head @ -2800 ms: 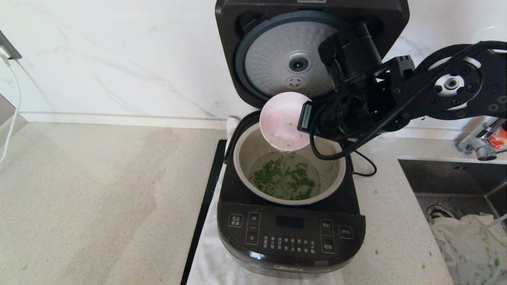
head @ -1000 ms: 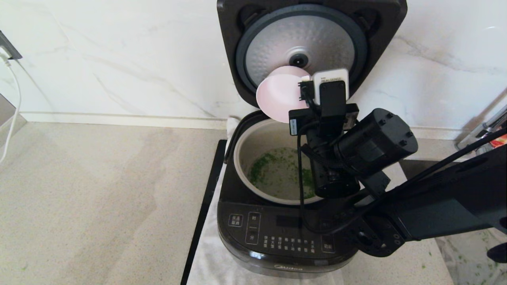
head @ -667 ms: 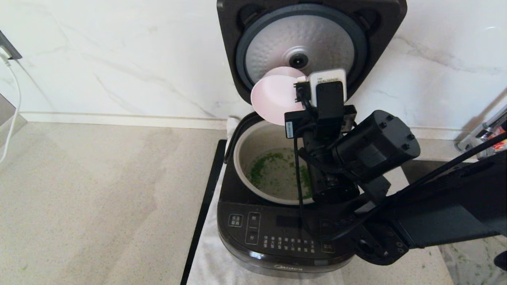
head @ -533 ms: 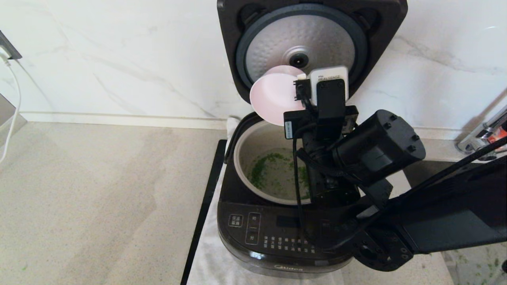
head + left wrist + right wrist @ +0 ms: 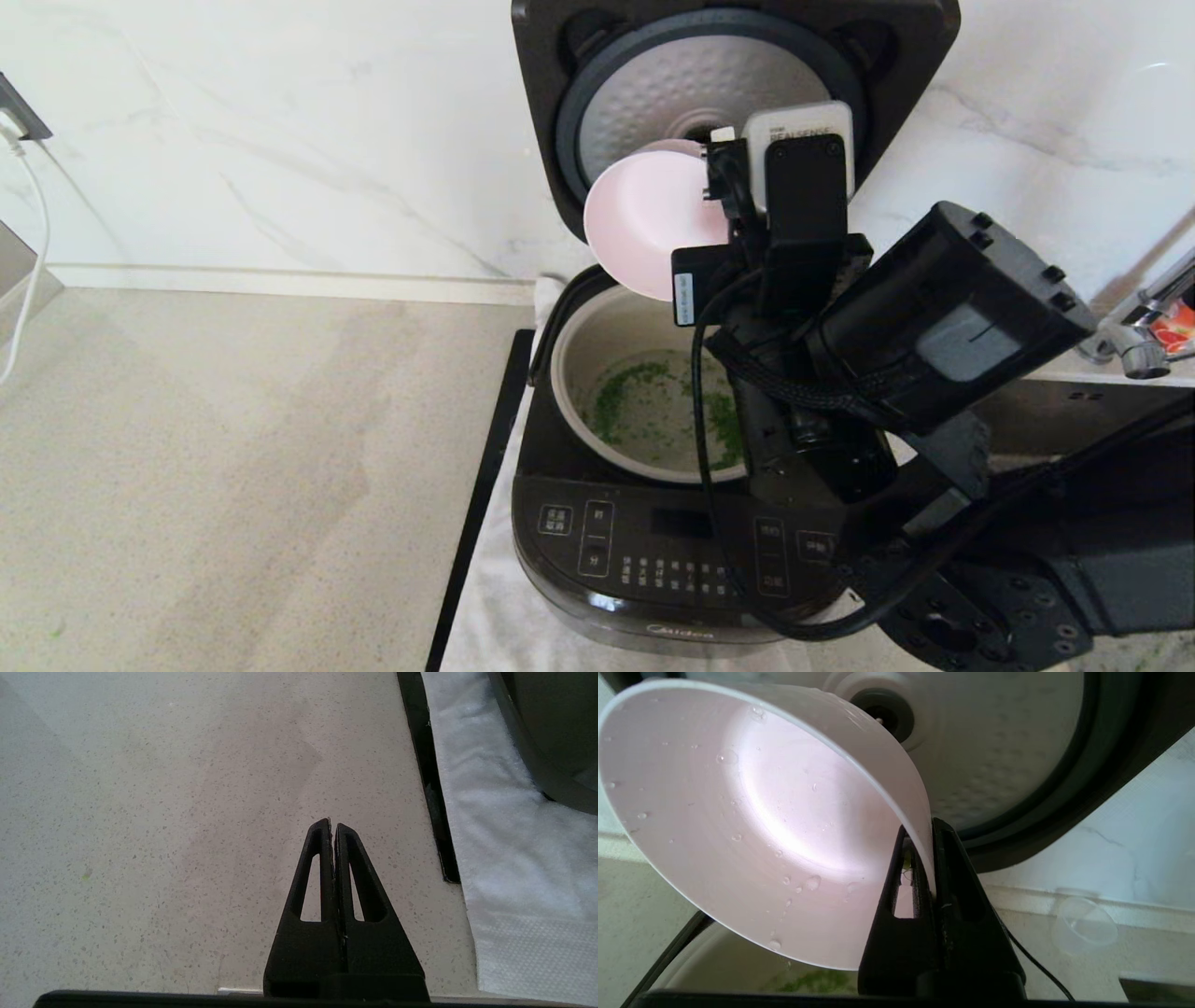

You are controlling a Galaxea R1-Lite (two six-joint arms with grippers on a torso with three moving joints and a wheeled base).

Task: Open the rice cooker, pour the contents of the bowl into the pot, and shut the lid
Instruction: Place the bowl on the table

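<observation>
The black rice cooker (image 5: 681,560) stands with its lid (image 5: 653,84) raised, the dimpled silver underside facing me. Chopped green contents (image 5: 625,401) lie on the bottom of the beige pot (image 5: 579,355). My right gripper (image 5: 927,828) is shut on the rim of the pink bowl (image 5: 752,812), one finger inside and one outside. The bowl (image 5: 644,219) hangs tilted above the pot's back edge, in front of the lid, holding only water drops. My left gripper (image 5: 332,823) is shut, holding nothing, over bare counter left of the cooker.
A white cloth (image 5: 504,826) lies under the cooker, with a black strip (image 5: 481,495) along its left side. A small clear plastic cup (image 5: 1085,926) sits on the counter by the wall. A tap (image 5: 1144,345) shows at the right. A white cable (image 5: 28,243) hangs at far left.
The right arm has turned from its pouring pose and lifted the bowl up and slightly left, in front of the lid. The greens stay in the pot.
</observation>
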